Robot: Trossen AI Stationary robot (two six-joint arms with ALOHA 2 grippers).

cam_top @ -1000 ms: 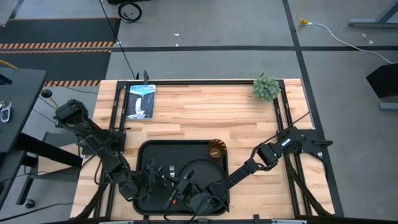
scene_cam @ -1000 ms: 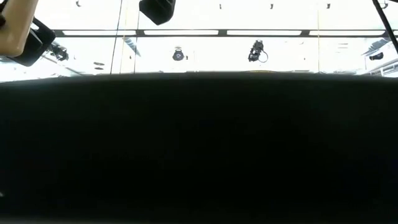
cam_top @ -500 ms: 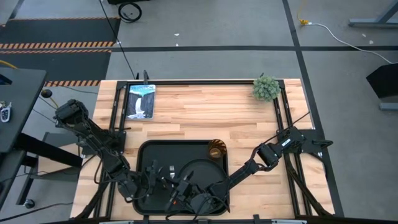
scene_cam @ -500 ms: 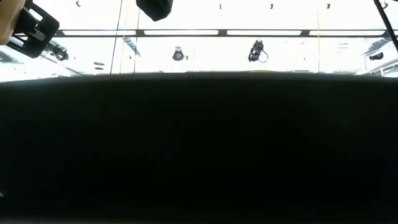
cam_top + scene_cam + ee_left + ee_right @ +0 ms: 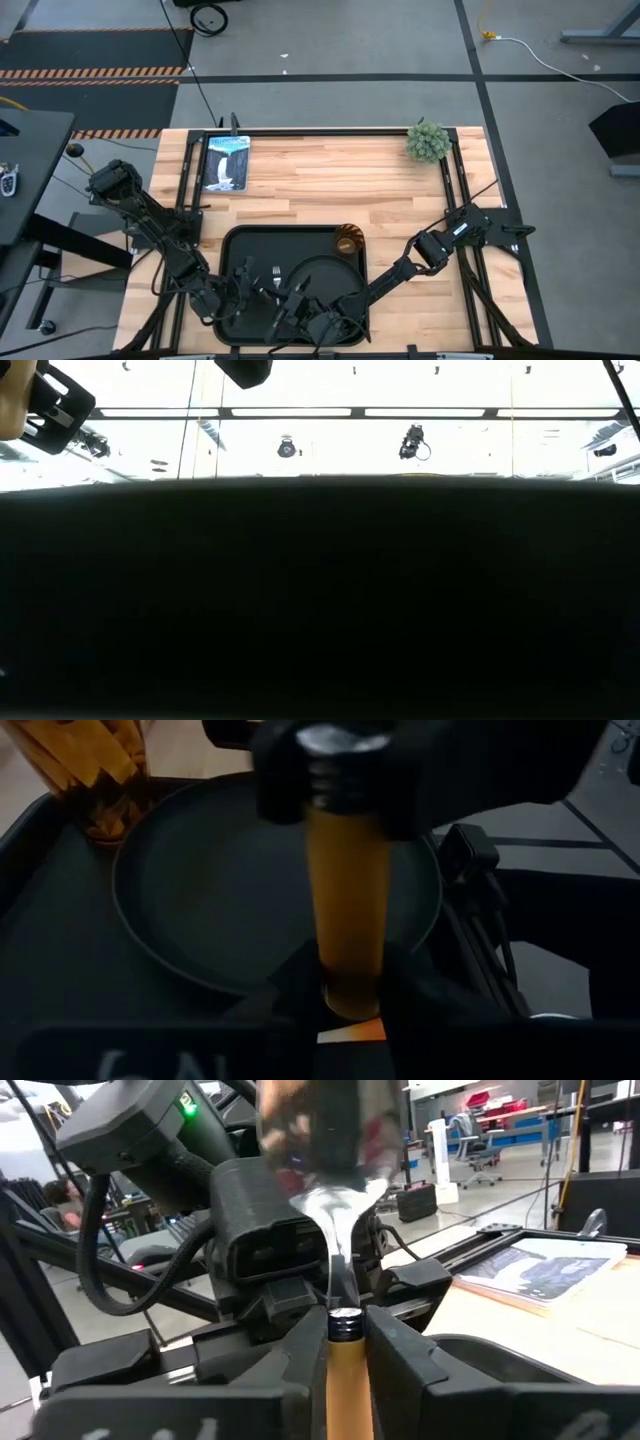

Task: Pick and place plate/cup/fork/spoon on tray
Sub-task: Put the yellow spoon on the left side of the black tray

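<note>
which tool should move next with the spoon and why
Probably the right tool should open and back away. Both tools appear to grip the spoon by its orange handle above the tray: the left tool at the handle's end, the right near the bowl. One has to let go before the spoon can be laid down.

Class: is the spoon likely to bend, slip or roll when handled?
The spoon probably stays stiff: its metal neck runs straight. Its smooth round orange handle may slip in the right gripper, and would likely roll if dropped.
</note>
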